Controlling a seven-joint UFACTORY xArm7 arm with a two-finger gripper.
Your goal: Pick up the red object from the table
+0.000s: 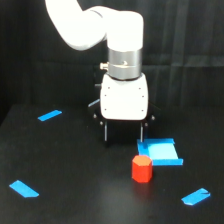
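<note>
1. One arm, one target: the red object (142,169) stands upright on the table (85,200), just touching the front edge of a blue sheet (161,151) as seen in the exterior view.
2. The gripper (123,134) hangs pointing down with its two thin fingers spread apart and nothing between them.
3. From the gripper, the block lies toward the exterior view's right and nearer the camera, lower in the frame, close but clearly apart.
4. My judgement: the coming move is a short shift that way, then a straight descent; the block looks narrower than the finger gap.
</note>
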